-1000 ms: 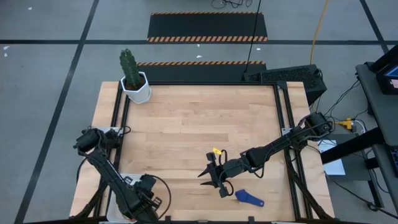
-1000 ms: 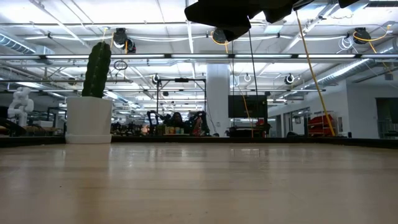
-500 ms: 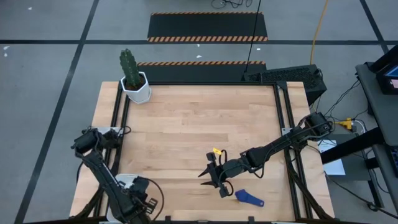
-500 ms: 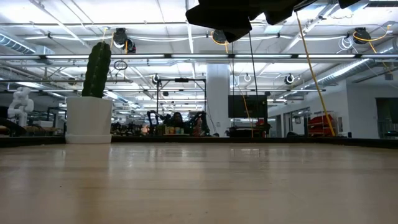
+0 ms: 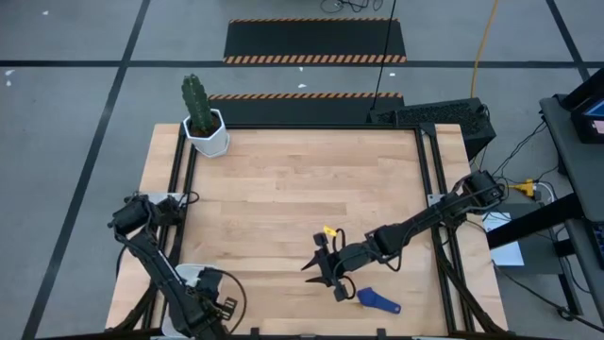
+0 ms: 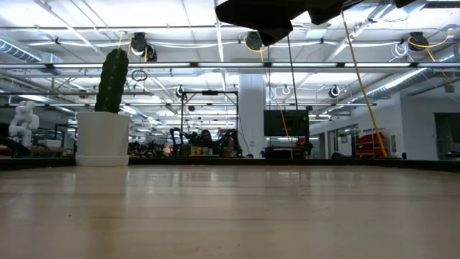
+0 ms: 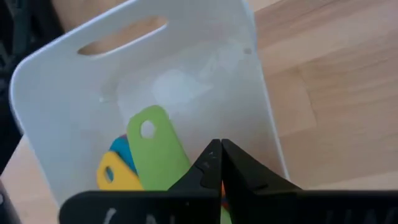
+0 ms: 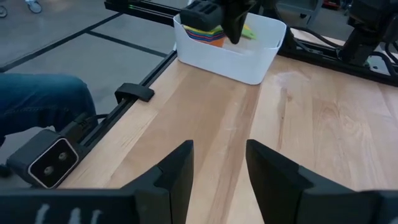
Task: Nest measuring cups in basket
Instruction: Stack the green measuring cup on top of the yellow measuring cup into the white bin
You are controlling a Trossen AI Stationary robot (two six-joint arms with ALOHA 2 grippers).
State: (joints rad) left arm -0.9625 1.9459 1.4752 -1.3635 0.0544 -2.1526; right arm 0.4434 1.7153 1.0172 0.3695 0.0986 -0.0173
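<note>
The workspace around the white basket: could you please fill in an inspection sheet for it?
Surface: wooden table, black frame rails along its sides.
Job's things: white basket holds green handle, yellow handle and light blue handle; dark blue handle lies on the table outside it.
Clutter: cactus pot at the far left corner.
Grippers: left gripper shut, over the basket; right gripper open, above the table near the dark blue handle.
Cables: yellow cable on the floor.
Surroundings: person's leg beside the table.
</note>
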